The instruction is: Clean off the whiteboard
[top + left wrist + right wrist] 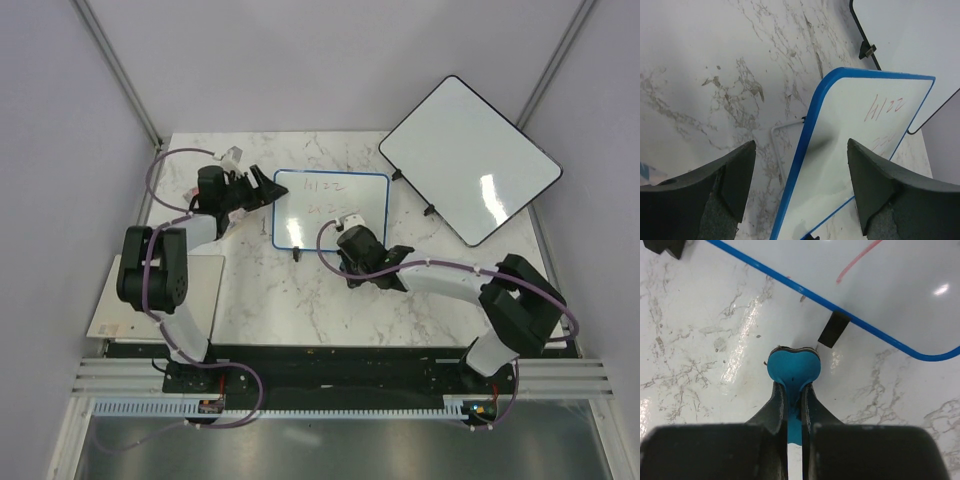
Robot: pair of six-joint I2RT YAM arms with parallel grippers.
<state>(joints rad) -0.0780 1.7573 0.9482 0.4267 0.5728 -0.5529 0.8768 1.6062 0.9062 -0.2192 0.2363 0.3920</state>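
The whiteboard (330, 205), small with a thin blue frame, stands on black feet mid-table and bears faint red marks (885, 107). My left gripper (255, 190) is open at the board's left side. In the left wrist view the blue edge (807, 145) runs between the wide-apart fingers (801, 145) without touching them. My right gripper (352, 235) sits just in front of the board's near edge, shut on a blue eraser (794, 367) whose dark felt faces a black foot (832, 329). The board's frame (880, 332) crosses above it.
A larger dark-framed white board (470, 160) lies tilted at the back right, partly over the table's edge. A pale flat plate (130, 300) lies by the left arm's base. A thin pale reflection shows beside the small board's left edge.
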